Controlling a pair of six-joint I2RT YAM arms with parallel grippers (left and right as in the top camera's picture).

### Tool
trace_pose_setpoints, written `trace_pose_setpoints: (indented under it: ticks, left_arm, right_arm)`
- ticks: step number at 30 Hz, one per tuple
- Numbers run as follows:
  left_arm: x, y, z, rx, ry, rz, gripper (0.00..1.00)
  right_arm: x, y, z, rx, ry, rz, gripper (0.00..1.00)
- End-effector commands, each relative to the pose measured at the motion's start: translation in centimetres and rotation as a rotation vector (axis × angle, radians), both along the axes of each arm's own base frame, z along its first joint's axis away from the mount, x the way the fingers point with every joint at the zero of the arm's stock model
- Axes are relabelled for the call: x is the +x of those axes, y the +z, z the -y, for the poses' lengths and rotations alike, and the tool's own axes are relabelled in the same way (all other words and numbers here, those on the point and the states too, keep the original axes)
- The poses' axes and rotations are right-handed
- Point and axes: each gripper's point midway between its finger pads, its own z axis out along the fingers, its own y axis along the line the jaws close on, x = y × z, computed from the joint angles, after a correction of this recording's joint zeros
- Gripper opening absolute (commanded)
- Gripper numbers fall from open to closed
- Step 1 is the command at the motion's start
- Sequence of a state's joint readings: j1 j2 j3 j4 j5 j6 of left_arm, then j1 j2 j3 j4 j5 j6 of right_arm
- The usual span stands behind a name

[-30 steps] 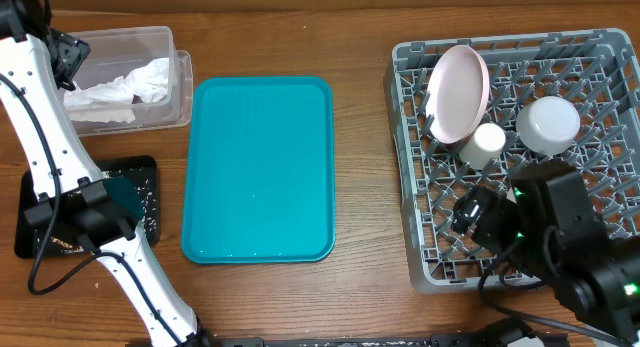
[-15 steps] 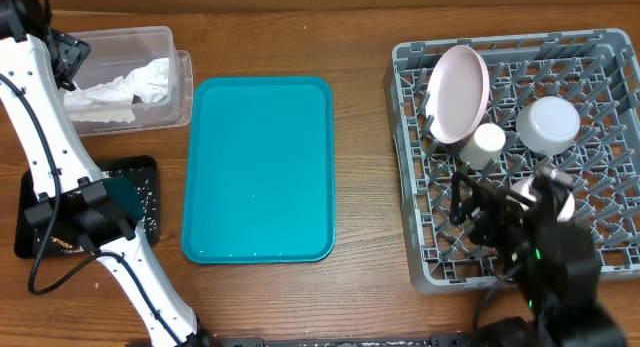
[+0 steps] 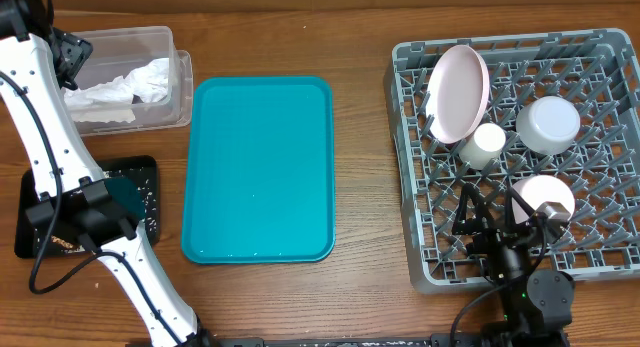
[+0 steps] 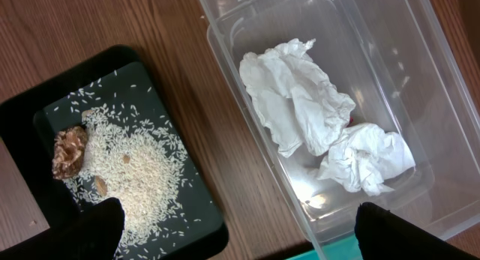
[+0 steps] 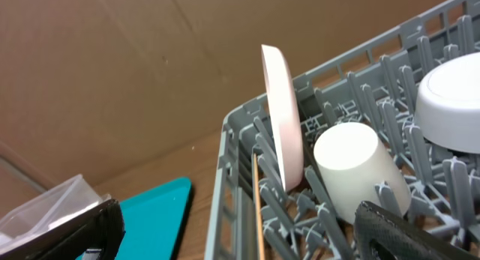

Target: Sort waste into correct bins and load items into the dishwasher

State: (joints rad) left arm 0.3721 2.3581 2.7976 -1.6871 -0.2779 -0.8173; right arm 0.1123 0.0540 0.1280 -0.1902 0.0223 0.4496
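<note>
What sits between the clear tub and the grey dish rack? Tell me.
In the overhead view, only the teal tray lies between the clear tub and the dish rack, with strips of wooden table beside it.

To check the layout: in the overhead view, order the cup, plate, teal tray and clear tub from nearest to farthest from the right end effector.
1. Cup, in the rack, just beyond the right end effector.
2. Plate, farther back in the rack.
3. Teal tray, mid-table.
4. Clear tub, far left.
</note>
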Motion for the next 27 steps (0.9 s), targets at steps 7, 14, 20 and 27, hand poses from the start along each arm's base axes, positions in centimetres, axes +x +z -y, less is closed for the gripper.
trace_pose_setpoints:
  ticks: [7,14,20,27]
  left_arm:
    - [0.2,1.6,0.9,0.025,-0.005,0.037,1.00]
    - [0.2,1.6,0.9,0.025,-0.005,0.037,1.00]
    - [0.2,1.6,1.0,0.025,-0.006,0.037,1.00]
    - [0.2,1.6,0.9,0.025,-0.005,0.037,1.00]
  right_arm:
    - [0.6,-2.0,2.4,-0.011,-0.104,0.043,1.00]
    - [0.6,-2.0,4.1,-0.125,-0.171,0.044,1.00]
    - [0.6,-2.0,3.8,-0.263,-0.147,0.048,1.00]
    - [0.6,-2.0,3.8,-0.263,-0.147,0.049,1.00]
